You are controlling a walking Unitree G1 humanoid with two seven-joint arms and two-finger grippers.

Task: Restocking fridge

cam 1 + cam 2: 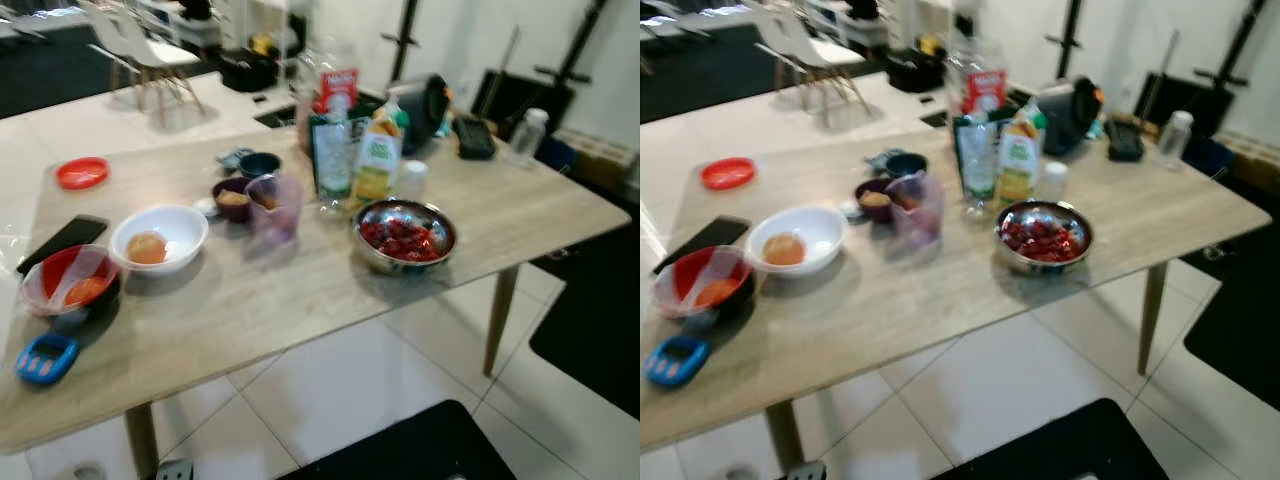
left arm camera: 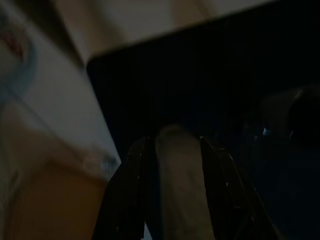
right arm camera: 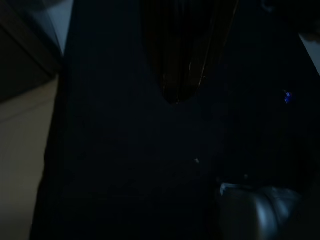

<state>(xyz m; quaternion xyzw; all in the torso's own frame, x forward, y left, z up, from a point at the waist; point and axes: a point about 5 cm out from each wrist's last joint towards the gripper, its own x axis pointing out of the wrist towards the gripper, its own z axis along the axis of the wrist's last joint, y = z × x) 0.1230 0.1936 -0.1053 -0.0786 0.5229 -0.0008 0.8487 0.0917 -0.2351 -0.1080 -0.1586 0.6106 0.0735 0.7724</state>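
A light wooden table (image 1: 300, 300) stands before me, loaded with food. A metal bowl of red berries (image 1: 405, 238) sits near its front edge. Behind the bowl stand a juice carton (image 1: 378, 158), a clear bottle with a green label (image 1: 334, 150) and a small white jar (image 1: 410, 180). Toward the left are a purple cup (image 1: 274, 208), two small dark bowls (image 1: 233, 198), a white bowl with an orange lump (image 1: 158, 240) and a wrapped red bowl (image 1: 68, 280). My left gripper (image 2: 175, 145) hangs open over dark floor. My right gripper (image 3: 172, 97) hangs shut in the shade.
A blue gadget (image 1: 46, 357), a black phone (image 1: 62, 242) and a red lid (image 1: 82, 172) lie at the table's left end. A clear bottle (image 1: 527, 135) and a black case (image 1: 474, 137) sit at the far right. A black mat (image 1: 420, 450) lies on the white tiles, and white chairs (image 1: 140, 50) stand beyond.
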